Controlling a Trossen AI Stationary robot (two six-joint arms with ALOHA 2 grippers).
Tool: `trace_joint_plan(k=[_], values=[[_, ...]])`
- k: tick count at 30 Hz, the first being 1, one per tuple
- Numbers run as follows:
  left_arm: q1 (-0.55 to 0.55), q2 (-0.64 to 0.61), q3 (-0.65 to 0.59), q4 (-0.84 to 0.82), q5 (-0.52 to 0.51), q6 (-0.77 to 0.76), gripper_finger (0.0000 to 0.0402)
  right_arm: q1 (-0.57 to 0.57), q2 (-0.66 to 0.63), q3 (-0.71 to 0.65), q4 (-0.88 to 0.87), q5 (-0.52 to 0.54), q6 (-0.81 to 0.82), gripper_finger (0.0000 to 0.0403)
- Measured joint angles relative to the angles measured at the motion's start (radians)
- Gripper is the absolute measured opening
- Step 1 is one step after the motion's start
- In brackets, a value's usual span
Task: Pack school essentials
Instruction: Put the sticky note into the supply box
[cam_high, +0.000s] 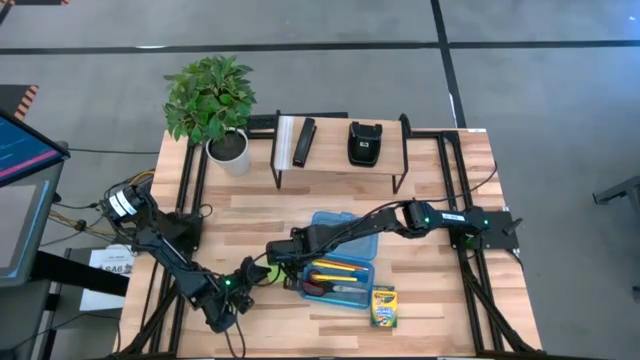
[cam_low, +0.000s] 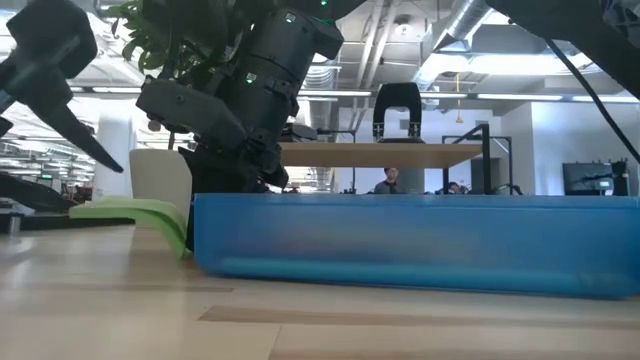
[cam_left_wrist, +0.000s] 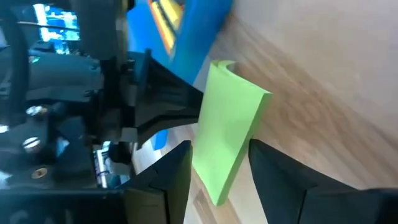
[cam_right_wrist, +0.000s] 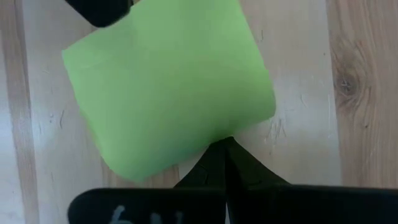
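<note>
**A:** Where is the lime-green square sticky-note pad (cam_right_wrist: 168, 81) now?

**B:** Not packed yet. It is on the wooden table just beside the translucent blue plastic case (cam_low: 420, 245), outside the case's short end wall, on the side toward the left arm. Both pincers meet there.

**A:** Who has hold of it?

**B:** The right gripper (cam_right_wrist: 225, 163), I judge. Its two fingers are drawn together with no gap, and one edge of the pad ends right at their tips, so it looks pinched there. The left gripper (cam_left_wrist: 221, 149) is next to the pad on the side away from the case. Its fingers (cam_left_wrist: 171, 171) are spread, one on each side of the pad. From table height one finger shows above the pad and clear of it, so I read that pincer as open and gripping nothing.

**A:** How will the pad handle?

**B:** Light and soft, I expect. The edge nearest the case wall droops in a curl, so the stack bends instead of staying flat. A pinch on one edge may let the sheets fan out or peel away. The paper face should not be slippery, but it creases easily.

**A:** So where should it be gripped?

**B:** Across the whole thickness of the stack, well in from the edge and near the glued side if that can be found. I cannot tell which side that is. Squeeze only moderately, then lift it over the wall and into the case.
</note>
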Motion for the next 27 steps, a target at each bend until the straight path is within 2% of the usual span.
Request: trace_joint_plan(k=[5,12,19,27], values=[[0.000,-0.001,0.000,0.015,-0.053,0.007,0.0139,0.000,0.000,0.000,-0.002,0.001,0.000,0.0008],[0.002,-0.003,0.002,0.065,-0.075,0.063,0.0117,0.001,0.000,0.000,-0.003,0.006,0.000,0.0008],[0.051,-0.004,0.002,0.065,-0.031,0.072,0.0112,0.001,0.000,0.000,-0.003,0.006,0.000,0.0008],[0.079,-0.004,0.003,0.126,-0.046,0.149,0.0112,0.001,0.000,0.000,-0.003,0.006,0.000,0.0008]])
